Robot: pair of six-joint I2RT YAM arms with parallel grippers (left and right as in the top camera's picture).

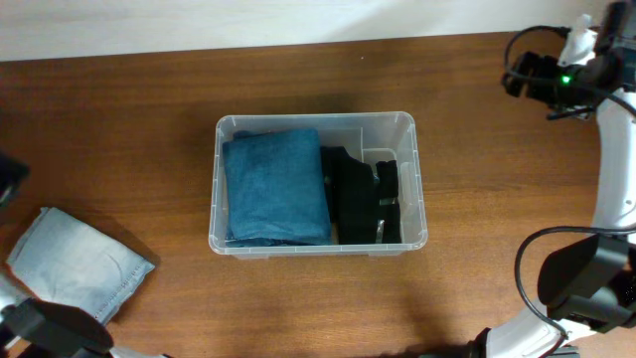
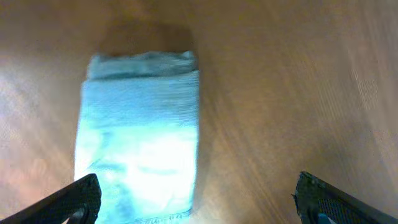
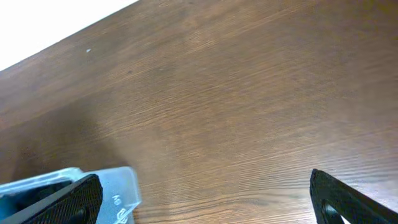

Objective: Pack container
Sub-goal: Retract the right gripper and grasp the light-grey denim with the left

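Note:
The clear plastic container stands mid-table. Inside it, a folded dark blue cloth fills the left part and a folded black garment lies on the right. A folded light blue cloth lies on the table at the front left; it also shows in the left wrist view. My left gripper is open and empty, hovering above the near edge of that cloth. My right gripper is open and empty over bare table at the back right. A corner of the container shows beside its left finger.
The wooden table runs to a white wall at the back. The right arm stands along the right edge, with cables. The left arm is at the front left corner.

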